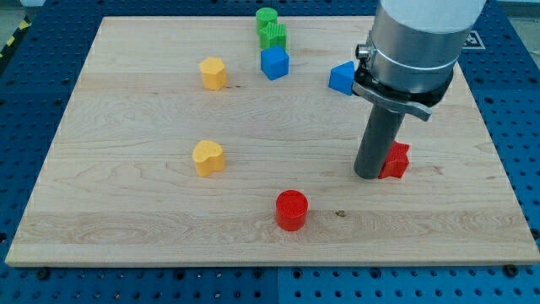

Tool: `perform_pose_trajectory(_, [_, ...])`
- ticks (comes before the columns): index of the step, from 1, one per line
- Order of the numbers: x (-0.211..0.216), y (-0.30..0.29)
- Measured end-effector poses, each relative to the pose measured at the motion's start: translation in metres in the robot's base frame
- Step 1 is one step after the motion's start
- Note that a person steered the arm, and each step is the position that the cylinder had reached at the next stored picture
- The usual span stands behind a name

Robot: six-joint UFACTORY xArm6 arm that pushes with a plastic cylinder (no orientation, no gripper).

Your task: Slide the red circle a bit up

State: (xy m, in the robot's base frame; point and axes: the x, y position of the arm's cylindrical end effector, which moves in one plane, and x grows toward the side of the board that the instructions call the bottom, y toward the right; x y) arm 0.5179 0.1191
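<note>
Red circle (292, 209) on wooden board (126, 211)

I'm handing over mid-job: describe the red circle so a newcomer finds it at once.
Start at the wooden board and follow its bottom edge to just right of the middle. The red circle stands there alone, down and to the left of my tip. Only it is round and red; the other red block is angular and sits against my tip on its right.

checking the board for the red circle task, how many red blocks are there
2. The red circle sits near the view's bottom centre. Another red block sits to its upper right, partly behind my tip, shape unclear. None seems hidden.
</note>
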Motion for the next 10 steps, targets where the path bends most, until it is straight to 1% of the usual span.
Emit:
perform_pose_trajectory(2, [0.052,-0.016])
perform_pose_trajectory(4, [0.083,-0.062])
perform_pose_trajectory(5, [0.101,-0.071])
perform_pose_trajectory(7, [0.092,-0.143])
perform_pose_trajectory(8, [0.092,-0.142])
perform_pose_trajectory(9, [0.080,-0.124])
perform_pose_trajectory(10, [0.059,-0.105])
